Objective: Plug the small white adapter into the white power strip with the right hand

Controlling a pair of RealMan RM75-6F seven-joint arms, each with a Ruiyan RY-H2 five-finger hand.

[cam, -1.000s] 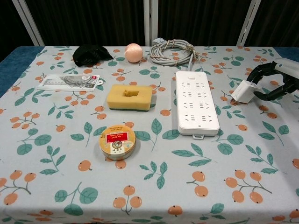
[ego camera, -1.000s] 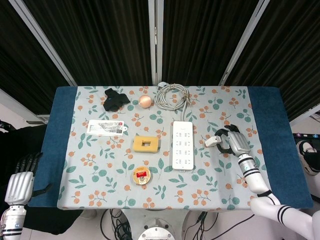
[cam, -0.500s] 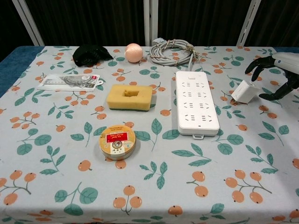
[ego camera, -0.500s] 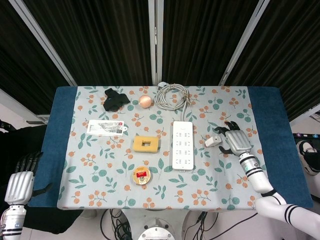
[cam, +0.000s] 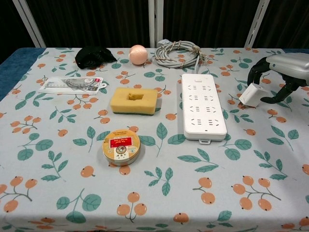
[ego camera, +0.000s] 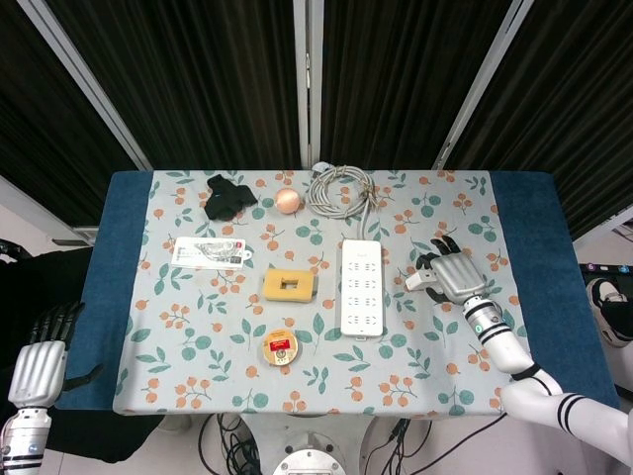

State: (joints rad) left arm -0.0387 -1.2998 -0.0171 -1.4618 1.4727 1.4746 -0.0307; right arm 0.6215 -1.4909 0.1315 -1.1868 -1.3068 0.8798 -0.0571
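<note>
Chest view. The right hand (cam: 282, 72) arches over the small white adapter (cam: 251, 94), dark fingers (cam: 256, 69) curved down around it; contact cannot be confirmed. The adapter lies on the floral tablecloth (cam: 58, 164), just right of the white power strip (cam: 203, 106). Also shown: yellow sponge (cam: 134, 100), round tin (cam: 121, 146), coiled grey cable (cam: 178, 52), peach ball (cam: 138, 54), black cloth (cam: 94, 56), flat packet (cam: 72, 85).

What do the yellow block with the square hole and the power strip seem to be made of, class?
Yellow block: probably sponge foam, matte, with a porous-looking surface and a darker layer beneath. Power strip: likely hard plastic, smooth white casing with moulded socket holes.
</note>
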